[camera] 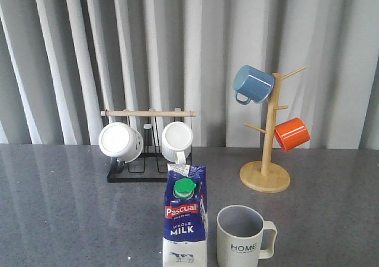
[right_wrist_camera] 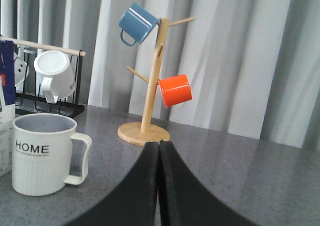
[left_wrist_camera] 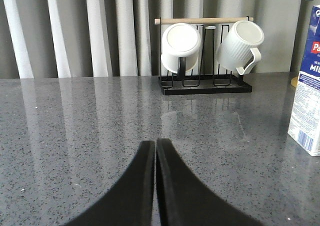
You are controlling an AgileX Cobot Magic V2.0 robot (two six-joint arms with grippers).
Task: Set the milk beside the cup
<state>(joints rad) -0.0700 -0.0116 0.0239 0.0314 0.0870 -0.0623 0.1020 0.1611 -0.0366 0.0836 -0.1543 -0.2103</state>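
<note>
The milk is a tall blue-and-white carton with a green cap, standing upright near the table's front edge. Just to its right, a small gap away, stands the cup, a cream mug lettered "HOME" with its handle pointing right. The left wrist view catches the milk at its edge; the right wrist view shows the cup and a strip of the milk. My left gripper is shut and empty, well apart from the carton. My right gripper is shut and empty, off to the cup's handle side. Neither gripper appears in the front view.
A black wire rack with a wooden bar holds two white mugs behind the milk. A wooden mug tree at the back right carries a blue mug and an orange mug. Grey curtains close off the back.
</note>
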